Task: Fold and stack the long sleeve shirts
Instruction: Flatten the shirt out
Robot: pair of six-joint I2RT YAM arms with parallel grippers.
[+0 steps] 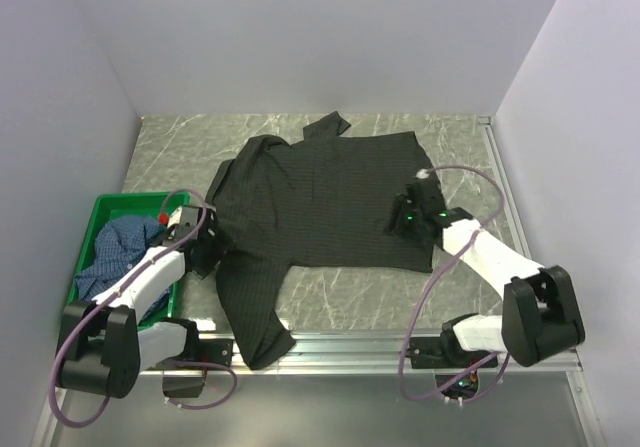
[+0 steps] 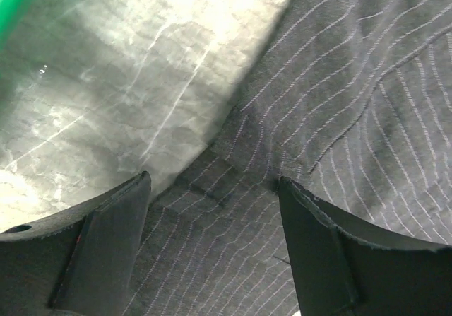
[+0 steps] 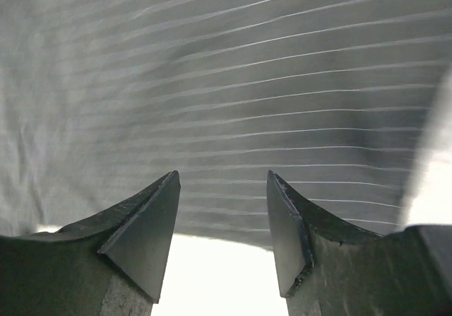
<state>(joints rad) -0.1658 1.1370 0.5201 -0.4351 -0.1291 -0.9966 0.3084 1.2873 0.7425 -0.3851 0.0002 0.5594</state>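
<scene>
Marble-pattern desk [image 1: 340, 287] carries one black pinstripe shirt [image 1: 320, 207] spread mostly flat across the middle, lying sideways: collar end toward the left arm, hem toward the right arm. One long sleeve [image 1: 250, 307] runs to the near edge and reaches the metal rail there; the other shows only as a bunched bit at the far side. The blue check shirt [image 1: 115, 252] is a crumpled heap inside the green crate [image 1: 110, 204] at the desk's left, not yet touched by either arm. Left gripper [image 1: 205, 252] sits low at the shirt's left edge where the near sleeve joins the body. In the left wrist view its jaws are apart, with striped cloth and a seam junction lying between and below them, nothing clamped. Right gripper [image 1: 410, 217] is over the hem end. In the right wrist view its jaws are apart too, with the cloth edge just past the tips, not pinched. Handling guess: light, limp woven cloth that drapes and wrinkles, drags on the desk and holds no shape. Best holds look like doubled or seamed spots: shoulder seam, cuff, hem corners, collar. A single layer mid-panel would likely bunch or slip. Pinch low, lift little, and keep both ends taut for a clean fold.
</scene>
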